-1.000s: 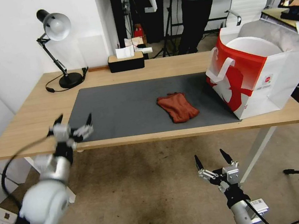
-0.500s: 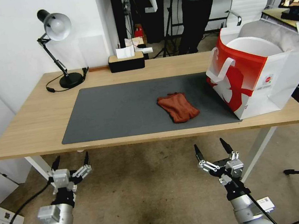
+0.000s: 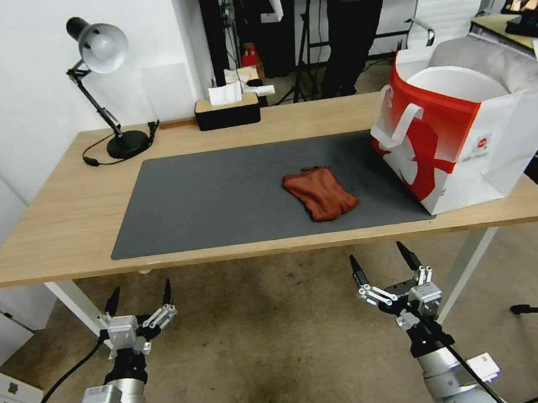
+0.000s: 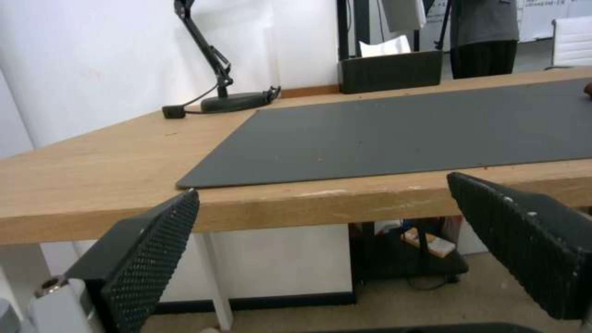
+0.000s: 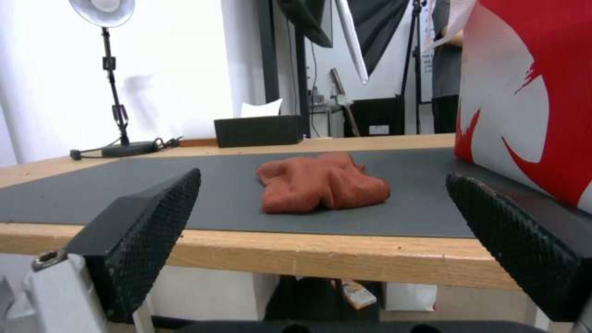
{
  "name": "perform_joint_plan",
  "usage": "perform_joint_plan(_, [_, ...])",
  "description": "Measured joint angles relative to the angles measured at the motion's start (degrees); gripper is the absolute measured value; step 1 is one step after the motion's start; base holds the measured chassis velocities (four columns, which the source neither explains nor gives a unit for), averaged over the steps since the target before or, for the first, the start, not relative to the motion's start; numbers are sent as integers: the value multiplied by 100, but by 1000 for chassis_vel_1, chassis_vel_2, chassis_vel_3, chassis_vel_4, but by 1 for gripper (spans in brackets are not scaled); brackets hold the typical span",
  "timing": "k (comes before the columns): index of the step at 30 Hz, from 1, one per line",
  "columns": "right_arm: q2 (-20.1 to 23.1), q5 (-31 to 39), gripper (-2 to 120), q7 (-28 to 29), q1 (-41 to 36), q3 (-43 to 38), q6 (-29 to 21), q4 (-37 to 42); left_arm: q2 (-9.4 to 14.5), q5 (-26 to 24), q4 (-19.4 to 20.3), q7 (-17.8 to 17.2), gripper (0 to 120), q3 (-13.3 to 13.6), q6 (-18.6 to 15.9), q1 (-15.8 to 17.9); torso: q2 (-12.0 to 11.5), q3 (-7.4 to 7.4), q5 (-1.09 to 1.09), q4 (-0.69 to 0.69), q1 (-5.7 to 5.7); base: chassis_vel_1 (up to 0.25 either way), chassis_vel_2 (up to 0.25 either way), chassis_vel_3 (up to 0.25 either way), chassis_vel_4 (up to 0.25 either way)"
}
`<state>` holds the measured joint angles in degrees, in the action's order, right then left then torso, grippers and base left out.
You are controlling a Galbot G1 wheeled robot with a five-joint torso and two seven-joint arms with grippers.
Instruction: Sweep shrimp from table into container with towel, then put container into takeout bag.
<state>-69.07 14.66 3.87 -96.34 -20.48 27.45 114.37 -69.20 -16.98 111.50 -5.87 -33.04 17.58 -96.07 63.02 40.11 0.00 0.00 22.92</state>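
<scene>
Both arms are held in front of the table (image 3: 48,214), fingers a little above the height of its top and over the carpet. Left gripper (image 3: 139,296) sits in front of the table's near-left part, fingers spread wide, nothing between them; left wrist view has its pads (image 4: 154,259) framing the table edge and the dark grey mat (image 4: 401,134). Right gripper (image 3: 384,261) is in front of the near-right part, also spread wide and empty (same posture as the left); right wrist view shows its pads (image 5: 148,231) either side of the towel (image 5: 321,182). The towel (image 3: 319,192) lies crumpled on the mat (image 3: 215,199), right of centre, touching neither gripper. The takeout bag (image 3: 467,131) stands upright on the table's right end, its near corner on the mat's right edge, just beside the towel but apart from it; mouth open, white handle on the side facing the towel. A white rounded rim, likely the container (image 3: 457,82), shows inside the bag's mouth. No shell pieces can be made out on the mat. At the back of the table: desk lamp (image 3: 98,52) at the left, black tissue box (image 3: 226,110) near the middle.
</scene>
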Motion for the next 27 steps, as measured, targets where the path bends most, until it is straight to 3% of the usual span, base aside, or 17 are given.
perform_joint_plan(27, [1,-5,100,8,-1,1,-19,1,13,-19,11,-11,100,9,-18,20,0,0,0,0,0,0,0,0,0])
